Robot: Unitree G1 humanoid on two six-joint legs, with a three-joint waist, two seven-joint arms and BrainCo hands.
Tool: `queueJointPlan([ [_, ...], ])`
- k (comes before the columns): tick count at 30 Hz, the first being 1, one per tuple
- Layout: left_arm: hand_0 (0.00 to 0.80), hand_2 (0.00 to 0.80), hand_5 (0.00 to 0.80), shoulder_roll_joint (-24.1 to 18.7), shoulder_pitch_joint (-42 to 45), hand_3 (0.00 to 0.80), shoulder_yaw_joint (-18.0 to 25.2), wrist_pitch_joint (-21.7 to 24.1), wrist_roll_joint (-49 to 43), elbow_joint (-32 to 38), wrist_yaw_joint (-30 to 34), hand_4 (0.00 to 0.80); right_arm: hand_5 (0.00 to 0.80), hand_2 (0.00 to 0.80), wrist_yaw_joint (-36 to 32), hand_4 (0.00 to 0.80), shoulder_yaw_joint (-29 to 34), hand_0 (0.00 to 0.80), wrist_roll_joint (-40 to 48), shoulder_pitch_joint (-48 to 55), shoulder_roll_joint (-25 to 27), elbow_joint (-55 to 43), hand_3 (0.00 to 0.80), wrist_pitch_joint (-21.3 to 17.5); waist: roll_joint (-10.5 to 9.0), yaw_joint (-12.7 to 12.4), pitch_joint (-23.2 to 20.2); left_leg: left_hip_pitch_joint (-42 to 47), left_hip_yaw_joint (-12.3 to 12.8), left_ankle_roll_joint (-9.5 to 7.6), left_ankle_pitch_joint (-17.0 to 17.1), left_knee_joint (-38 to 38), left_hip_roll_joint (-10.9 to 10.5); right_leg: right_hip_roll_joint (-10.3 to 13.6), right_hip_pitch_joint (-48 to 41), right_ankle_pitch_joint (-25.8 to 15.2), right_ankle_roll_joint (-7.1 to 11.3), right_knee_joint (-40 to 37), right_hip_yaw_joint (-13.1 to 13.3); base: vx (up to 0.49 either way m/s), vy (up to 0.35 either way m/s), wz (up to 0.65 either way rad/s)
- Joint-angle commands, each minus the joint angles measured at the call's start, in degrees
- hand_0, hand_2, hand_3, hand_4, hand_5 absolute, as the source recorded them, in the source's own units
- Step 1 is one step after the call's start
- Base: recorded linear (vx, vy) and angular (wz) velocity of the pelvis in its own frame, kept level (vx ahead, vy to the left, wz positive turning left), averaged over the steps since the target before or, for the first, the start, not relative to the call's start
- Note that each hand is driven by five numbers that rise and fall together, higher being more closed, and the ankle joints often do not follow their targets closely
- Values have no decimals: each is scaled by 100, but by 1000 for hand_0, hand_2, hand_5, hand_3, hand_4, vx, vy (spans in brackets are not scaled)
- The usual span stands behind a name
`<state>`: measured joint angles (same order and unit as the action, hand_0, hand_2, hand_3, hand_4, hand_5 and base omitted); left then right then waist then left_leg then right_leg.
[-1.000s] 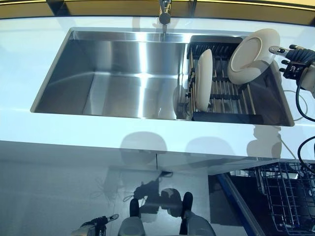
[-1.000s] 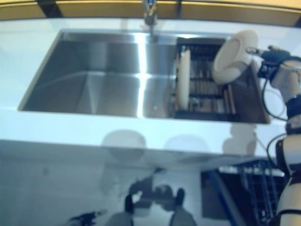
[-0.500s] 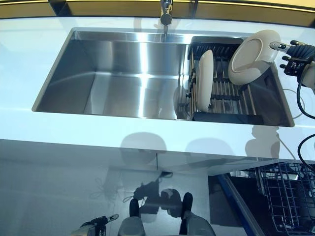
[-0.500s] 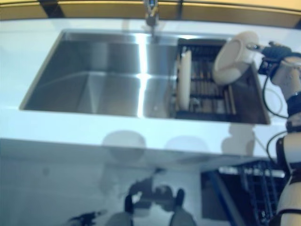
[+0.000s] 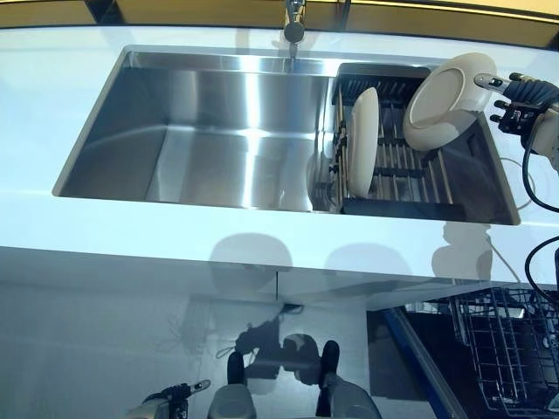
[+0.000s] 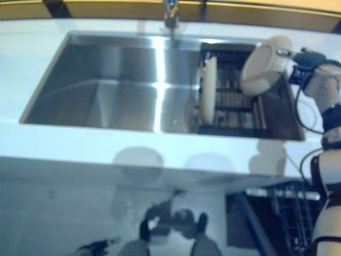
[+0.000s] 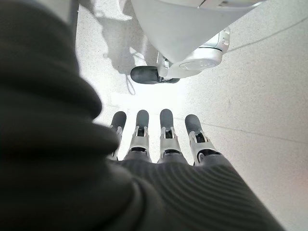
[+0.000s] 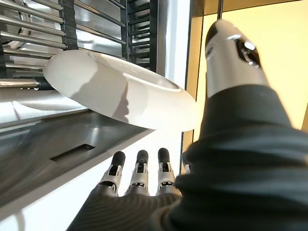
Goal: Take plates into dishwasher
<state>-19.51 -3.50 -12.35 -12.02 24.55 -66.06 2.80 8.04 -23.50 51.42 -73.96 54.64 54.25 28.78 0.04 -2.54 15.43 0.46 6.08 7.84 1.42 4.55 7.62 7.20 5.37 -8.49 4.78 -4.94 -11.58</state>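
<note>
The left hand (image 7: pixel 159 139) hangs low over the floor, fingers straight and holding nothing. 2 plain white round plates sit in the 1 dark rack (image 5: pixel 397 170) in the sink (image 5: pixel 218 131): 1 plate (image 5: pixel 362 141) on edge, 1 tilted plate (image 5: pixel 447 98) at the far corner. The right hand (image 5: pixel 515 94) remains beside the tilted plate's rim, fingers extended, grasping nothing; plates unmoved since 1 second ago.

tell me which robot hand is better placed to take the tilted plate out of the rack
The right robot hand: it is at the rim of the tilted plate above the rack, fingers open. The left robot hand hangs low toward the floor, away from the sink.
</note>
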Motion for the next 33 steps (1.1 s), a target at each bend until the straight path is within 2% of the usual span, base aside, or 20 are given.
queueJointPlan([
  [1, 0, 0, 0, -168, -247, 0, -450, -47, 237, -183, -85, 0, 0, 0, 81, 0, -470, 0, 166, -822, 139, -119, 0, -287, -119, -88, -1, -316, -262, -83, 293, 45, -86, 231, -305, 241, 260, -6, 25, 0, 0, 0],
  [16, 0, 0, 0, -155, -328, 0, -438, -96, 345, -88, -115, 0, 0, 0, 191, 0, -391, 0, 338, -738, 83, -210, 0, -253, -85, -101, 159, -405, -276, -95, 311, 45, -111, 248, -206, 210, 254, 6, 17, 0, 0, 0],
  [30, 0, 0, 0, -149, -490, 0, -451, -132, 545, 5, -181, 0, 0, 0, 160, 0, -294, 0, 567, -695, 5, -202, 0, -434, 10, -95, 384, -561, -258, -95, 355, 45, -126, 259, -49, 177, 252, 22, -19, -16, 5, 0],
  [31, 0, 0, 0, -149, -491, 0, -453, -131, 555, 11, -185, 0, 198, 198, 174, 198, -287, 198, 565, -686, 1, -212, 198, -447, 12, -94, 388, -564, -257, -94, 355, 45, -127, 259, -45, 177, 252, 23, -21, -32, 14, -1],
  [32, 0, 0, 0, -141, -494, 0, -451, -121, 577, 14, -191, 0, 800, 800, 257, 800, -271, 800, 451, -684, 0, -234, 800, -565, 21, -95, 393, -578, -263, -95, 357, 45, -133, 262, -32, 176, 252, 24, -25, 0, 0, 0],
  [33, 0, 0, 0, -134, -490, 0, -443, -121, 584, 22, -189, 0, 800, 800, 264, 800, -277, 800, 472, -692, 10, -243, 800, -655, 24, -99, 394, -585, -267, -94, 358, 45, -137, 264, -30, 174, 255, 21, -28, -33, 16, -1],
])
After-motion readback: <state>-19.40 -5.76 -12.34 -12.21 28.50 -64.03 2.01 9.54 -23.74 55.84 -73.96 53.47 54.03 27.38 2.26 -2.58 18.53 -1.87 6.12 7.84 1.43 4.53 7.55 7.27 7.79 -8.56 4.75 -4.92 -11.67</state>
